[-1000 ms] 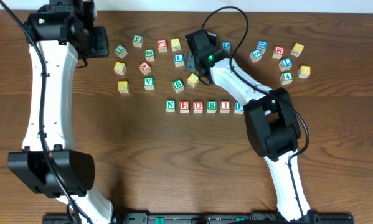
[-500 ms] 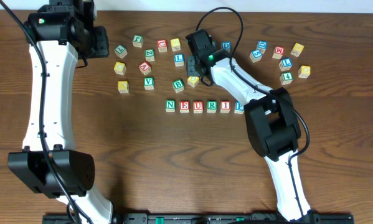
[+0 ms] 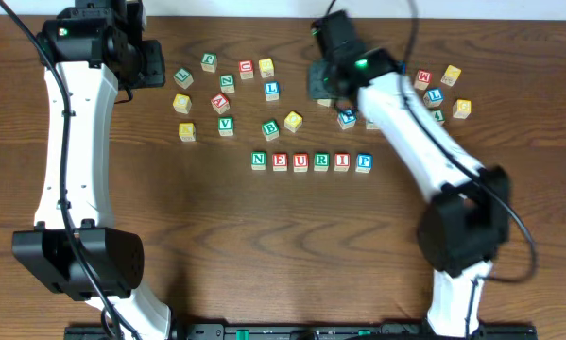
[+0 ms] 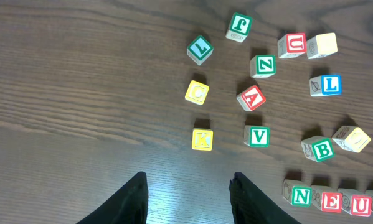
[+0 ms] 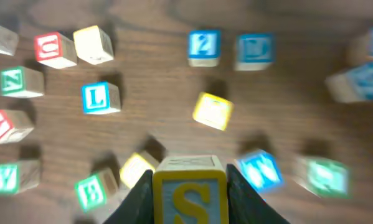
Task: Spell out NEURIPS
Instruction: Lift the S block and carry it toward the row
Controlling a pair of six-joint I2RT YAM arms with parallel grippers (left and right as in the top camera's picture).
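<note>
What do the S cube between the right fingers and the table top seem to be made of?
S cube: probably wood, pale bare top, yellow painted letter and border.
Table top: wood or wood-look laminate, dark brown, slight sheen; grain lines run along it.

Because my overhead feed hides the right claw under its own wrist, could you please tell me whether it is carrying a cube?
Observer: Yes. In the right wrist view the right claw is clamped on the S cube, whose facing side shows a yellow S.
Operator: Thank you. Is the left claw carrying anything?
Observer: No. The left wrist view shows it open with nothing between its fingers, only bare table below.
</note>
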